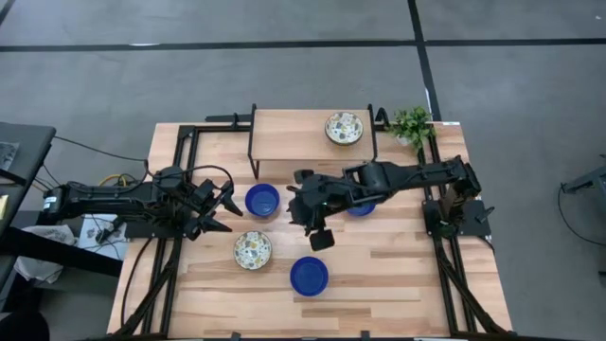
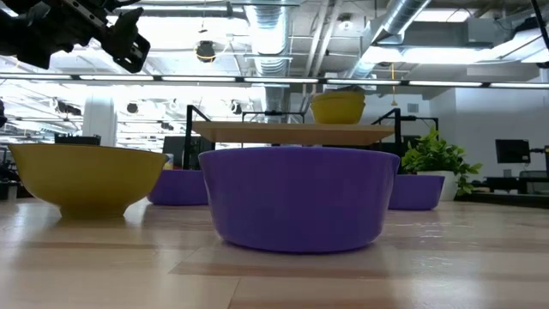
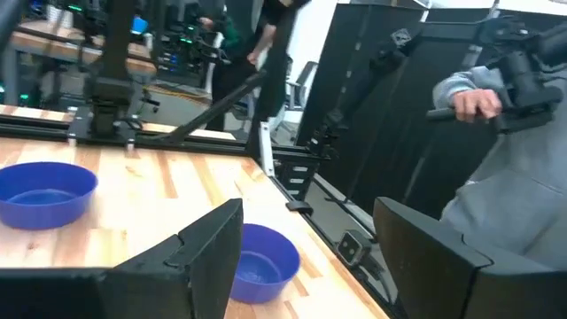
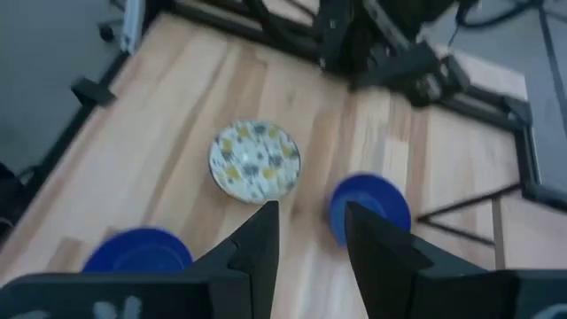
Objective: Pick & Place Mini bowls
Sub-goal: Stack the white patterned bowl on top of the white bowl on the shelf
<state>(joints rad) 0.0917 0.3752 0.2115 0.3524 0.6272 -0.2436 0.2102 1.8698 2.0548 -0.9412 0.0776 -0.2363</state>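
Three cobalt blue mini bowls stand on the table on their bases: one at the middle left [image 1: 262, 200], one at the front [image 1: 309, 275], one partly under my right arm [image 1: 363, 208]. A floral mini bowl [image 1: 252, 250] stands at the front left and another [image 1: 345, 128] on the raised shelf. A third floral bowl is stacked with the one on the shelf. My left gripper [image 1: 225, 213] is open and empty, just left of the middle-left blue bowl. My right gripper [image 1: 320, 239] is only a little open and empty above the table's middle, between the floral bowl [image 4: 255, 161] and the front blue bowl.
A raised wooden shelf [image 1: 294, 137] on a black frame stands at the table's far middle. A small green plant [image 1: 412, 123] is at the far right corner. Black rails run along the table's sides. A person in a grey sweatshirt [image 3: 514, 177] is beyond the table.
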